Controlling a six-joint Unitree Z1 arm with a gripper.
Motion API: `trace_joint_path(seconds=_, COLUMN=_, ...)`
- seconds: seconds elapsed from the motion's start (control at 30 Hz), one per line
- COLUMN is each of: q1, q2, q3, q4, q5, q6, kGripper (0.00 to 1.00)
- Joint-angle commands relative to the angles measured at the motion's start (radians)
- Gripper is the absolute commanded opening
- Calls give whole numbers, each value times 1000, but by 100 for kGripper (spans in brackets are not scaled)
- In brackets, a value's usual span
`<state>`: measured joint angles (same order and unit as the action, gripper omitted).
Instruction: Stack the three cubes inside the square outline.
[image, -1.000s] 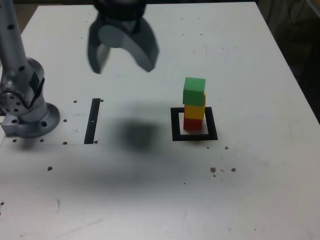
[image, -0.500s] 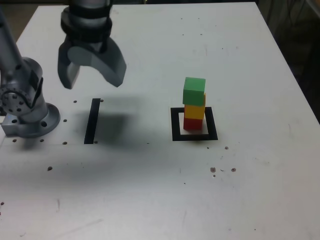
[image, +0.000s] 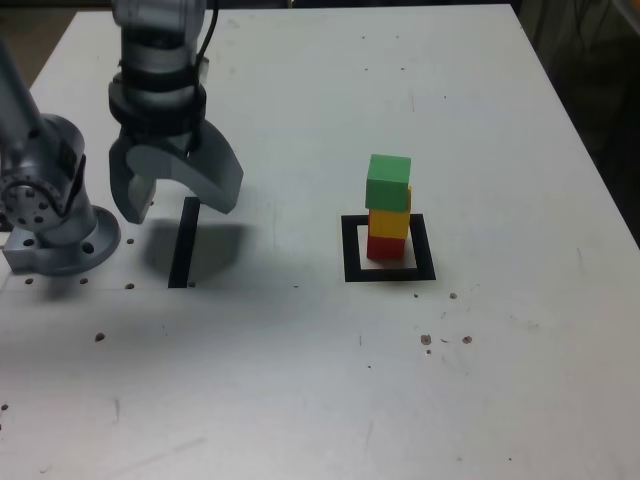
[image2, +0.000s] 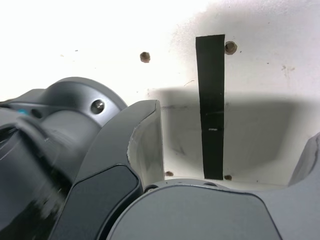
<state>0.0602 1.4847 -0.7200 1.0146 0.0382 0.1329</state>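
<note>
Gripper (image: 182, 208) wide, empty. Cubes (image: 388, 183) look light, stiff; three-high stack tippy. Grasp opposite side faces, squarely.

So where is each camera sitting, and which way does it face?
Exterior view: off the arm, raised, looking down at a slant over the table, with the stack in the square; the arm's base and the gripper show.
Wrist view: on the wrist, looking past the open gripper's jaws down at the table; the arm's base shows beside them.
Both share the black strip, the base and the gripper; only the exterior view shows the stack.
</note>
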Motion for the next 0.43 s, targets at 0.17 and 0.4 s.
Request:
trace_joint_path(seconds=0.17, q1=3, q2=-9, q3=31, q4=-37, q5=-11, q6=2, kGripper=99)
trace_joint_path(seconds=0.4, q1=3, q2=-11, q3=34, q4=-38, q5=-13, q6=2, kGripper=99)
